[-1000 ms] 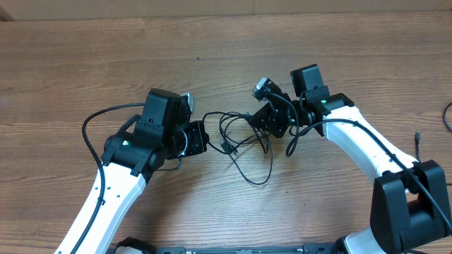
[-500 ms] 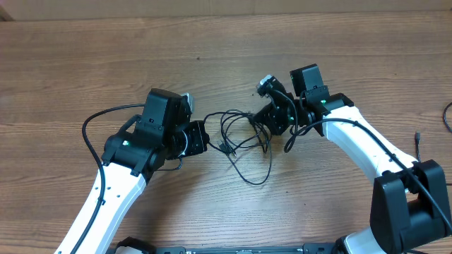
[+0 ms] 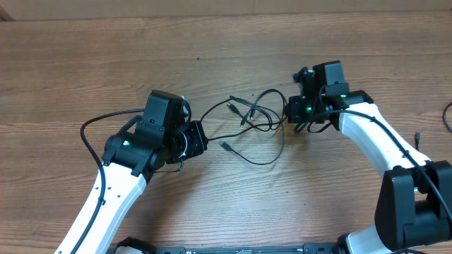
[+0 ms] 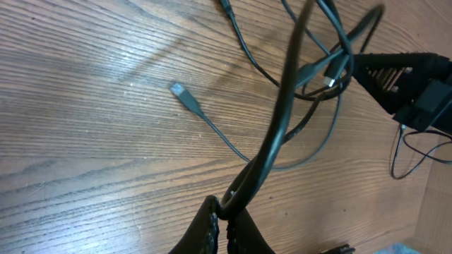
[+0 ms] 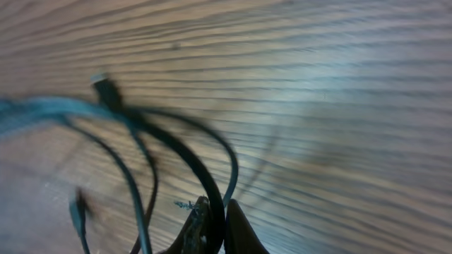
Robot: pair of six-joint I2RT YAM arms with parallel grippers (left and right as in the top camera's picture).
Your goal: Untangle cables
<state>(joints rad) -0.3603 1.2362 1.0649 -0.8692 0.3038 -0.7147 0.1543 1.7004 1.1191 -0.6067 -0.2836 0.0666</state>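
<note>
We see a wooden table (image 3: 85,63), its brown grain running left to right under everything. At the top of the overhead view we see a paler tan strip (image 3: 212,5) beyond its far edge.

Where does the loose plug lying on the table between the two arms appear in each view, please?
Overhead: loose plug, centre, below-left of the tangled cables.
Left wrist: upper left.
Right wrist: too blurred to pick it out.
Shared landmark: the tangled cables.
</note>
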